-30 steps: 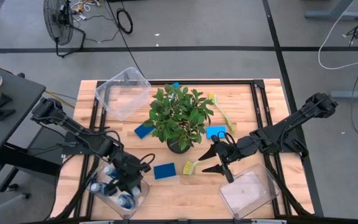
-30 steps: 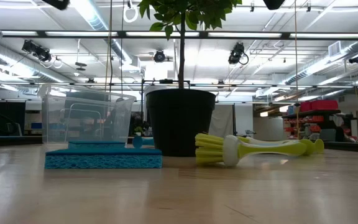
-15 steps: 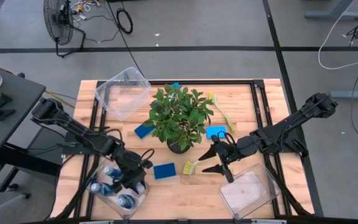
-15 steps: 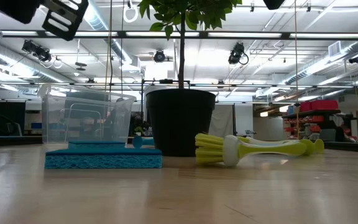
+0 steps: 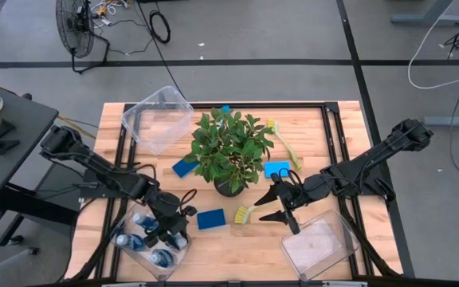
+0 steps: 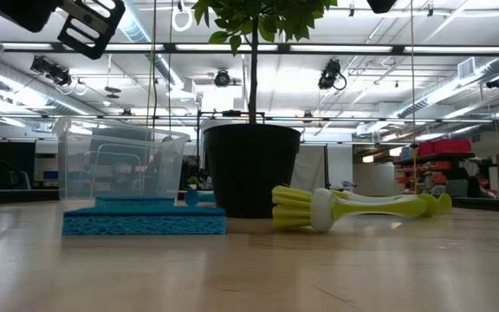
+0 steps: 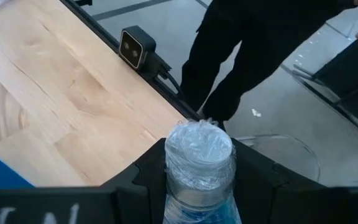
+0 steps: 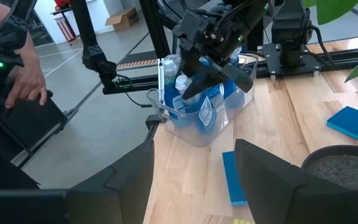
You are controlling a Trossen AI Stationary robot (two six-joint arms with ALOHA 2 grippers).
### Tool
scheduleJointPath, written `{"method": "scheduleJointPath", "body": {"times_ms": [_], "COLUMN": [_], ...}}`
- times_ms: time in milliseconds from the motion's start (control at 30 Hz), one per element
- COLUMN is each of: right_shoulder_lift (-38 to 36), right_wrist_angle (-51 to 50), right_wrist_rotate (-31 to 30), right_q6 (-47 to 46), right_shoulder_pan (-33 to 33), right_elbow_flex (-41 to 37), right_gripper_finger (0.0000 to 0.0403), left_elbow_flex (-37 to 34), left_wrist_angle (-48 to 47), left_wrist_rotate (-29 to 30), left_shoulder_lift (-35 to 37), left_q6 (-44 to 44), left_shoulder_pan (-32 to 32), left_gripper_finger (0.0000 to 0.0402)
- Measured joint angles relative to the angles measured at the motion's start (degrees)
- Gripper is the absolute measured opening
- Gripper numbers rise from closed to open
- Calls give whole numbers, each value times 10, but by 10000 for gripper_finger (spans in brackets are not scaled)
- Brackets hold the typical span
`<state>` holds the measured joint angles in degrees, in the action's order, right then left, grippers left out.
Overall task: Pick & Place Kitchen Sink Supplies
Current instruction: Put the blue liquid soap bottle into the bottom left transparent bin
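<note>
The left gripper (image 5: 168, 232) hangs over the clear bin (image 5: 183, 249) at the lower left of the high view, with its fingers clamped on a small blue bottle (image 7: 199, 167). In the left wrist view the bottle stands between the two dark fingers (image 7: 263, 180), its plastic-wrapped pale cap toward the camera, so its long axis runs along the fingers. In the right wrist view the same gripper shows far off at the upper middle, the held bottle hanging cap-up and tilted above the bin, where more blue bottles (image 8: 185, 93) stand packed together.

The right gripper (image 5: 271, 206) hovers over the counter (image 5: 309, 135) right of centre in the high view, fingers apart and holding nothing. A yellow-green dish brush (image 5: 244, 214) lies just to the left of those fingers, its bristle head toward the lower left of the frame and its handle running up to the right toward the gripper. In the low view this brush (image 6: 353, 208) lies flat, with the bristles at frame left and the handle stretching right.

A flat blue sponge (image 5: 211, 219) lies between the two grippers, its long side roughly across the frame. A second sponge (image 5: 184, 167) lies left of the potted plant (image 5: 231, 151), and a third (image 5: 277, 170) to its right. Another brush (image 5: 284, 145) lies at upper right of the plant, its handle running diagonally down to the right.
</note>
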<state>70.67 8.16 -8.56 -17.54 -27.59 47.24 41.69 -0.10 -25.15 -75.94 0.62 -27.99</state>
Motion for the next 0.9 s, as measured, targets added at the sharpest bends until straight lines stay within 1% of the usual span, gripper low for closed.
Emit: {"method": "scheduleJointPath", "body": {"times_ms": [300,500,667,800,900], "right_shoulder_lift": [0,0,0,0,0], "right_wrist_angle": [0,0,0,0,0], "right_wrist_rotate": [0,0,0,0,0], "right_q6": [0,0,0,11,22], "right_shoulder_pan": [0,0,0,0,0], "right_elbow_flex": [0,0,0,0,0], "right_gripper_finger": [223,223,223,223,223], "left_elbow_flex": [0,1,1,2,2], "left_wrist_angle": [0,-7,-37,-46,-44], "left_wrist_rotate": [8,5,-27,-27,-14], "left_shoulder_lift": [0,0,0,1,0], "left_q6": [18,18,27,32,33], "left_shoulder_pan": [0,0,0,0,2], "left_gripper_finger": [173,177,177,178,179]}}
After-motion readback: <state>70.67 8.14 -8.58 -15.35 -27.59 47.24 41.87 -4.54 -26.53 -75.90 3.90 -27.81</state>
